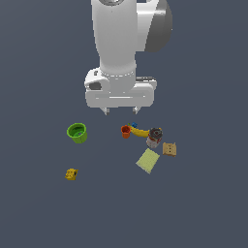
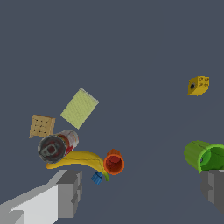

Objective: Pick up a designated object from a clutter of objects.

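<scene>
The yellow banana (image 1: pixel 141 131) lies between the orange cup (image 1: pixel 126 131) and the dark-topped can (image 1: pixel 154 137). In the wrist view the banana (image 2: pixel 78 159) curves below the can (image 2: pixel 57 146) and touches the orange cup (image 2: pixel 113 163). My gripper (image 1: pixel 120 111) hangs open and empty above the floor, behind the orange cup and apart from the banana. Its two fingers (image 2: pixel 70 192) show wide apart in the wrist view. A small blue piece (image 2: pixel 97 177) lies by the banana's stem end.
A green cup (image 1: pixel 77 132) stands at the exterior view's left. A yellow block (image 1: pixel 71 174) lies nearer the front left. A tan cracker square (image 1: pixel 169 149) lies right of the can and a pale yellow-green card (image 1: pixel 147 160) in front of it.
</scene>
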Controlling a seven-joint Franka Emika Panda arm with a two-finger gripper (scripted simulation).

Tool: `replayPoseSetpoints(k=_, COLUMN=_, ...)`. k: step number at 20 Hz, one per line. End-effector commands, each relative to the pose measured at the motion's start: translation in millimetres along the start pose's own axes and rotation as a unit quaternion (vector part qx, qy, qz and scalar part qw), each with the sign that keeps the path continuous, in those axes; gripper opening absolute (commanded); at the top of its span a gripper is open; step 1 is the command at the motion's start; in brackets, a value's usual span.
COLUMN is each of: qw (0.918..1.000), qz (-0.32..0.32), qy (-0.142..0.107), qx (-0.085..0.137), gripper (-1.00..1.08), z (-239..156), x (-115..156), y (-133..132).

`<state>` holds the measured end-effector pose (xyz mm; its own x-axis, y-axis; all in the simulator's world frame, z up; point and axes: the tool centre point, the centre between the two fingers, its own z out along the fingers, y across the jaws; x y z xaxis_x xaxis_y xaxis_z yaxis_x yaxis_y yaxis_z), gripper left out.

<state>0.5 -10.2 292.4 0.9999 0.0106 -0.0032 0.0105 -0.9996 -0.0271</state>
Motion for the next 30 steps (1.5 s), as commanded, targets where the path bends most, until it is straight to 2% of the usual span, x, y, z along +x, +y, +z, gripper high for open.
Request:
replayPoseSetpoints(k=1, qw=0.9998, qz=-0.017, qy=0.000, qx=-0.002, gripper=1.00, z=6.9, x=-0.6, y=-3.1)
replayPoseSetpoints(k=9, qw=0.9940, qz=-0.109, qy=-0.002, qx=-0.010, gripper=1.00, z=41.4, x=-5.6, y=-18.9)
replayPoseSetpoints(k=12, qw=0.9875, qz=-0.157, qy=-0.003, qx=-0.014, gripper=1.00, z=59.1, x=-9.5, y=-27.5)
replayPoseSetpoints(k=16, qw=0.9740, qz=-0.226, qy=-0.005, qx=-0.018, gripper=1.00, z=83.5, x=-16.6, y=-39.7)
replayPoseSetpoints(k=19, qw=0.9607, qz=-0.277, qy=-0.006, qx=-0.020, gripper=1.00, z=101.4, x=-23.0, y=-49.1)
replayPoseSetpoints(k=23, qw=0.9387, qz=-0.344, qy=-0.008, qx=-0.021, gripper=1.00, z=124.4, x=-33.2, y=-61.6)
replayPoseSetpoints(k=26, qw=0.9190, qz=-0.394, qy=-0.009, qx=-0.022, gripper=1.00, z=141.0, x=-41.9, y=-71.1)
replayPoseSetpoints(k=30, qw=0.8885, qz=-0.458, qy=-0.009, qx=-0.021, gripper=1.00, z=162.2, x=-55.0, y=-83.7)
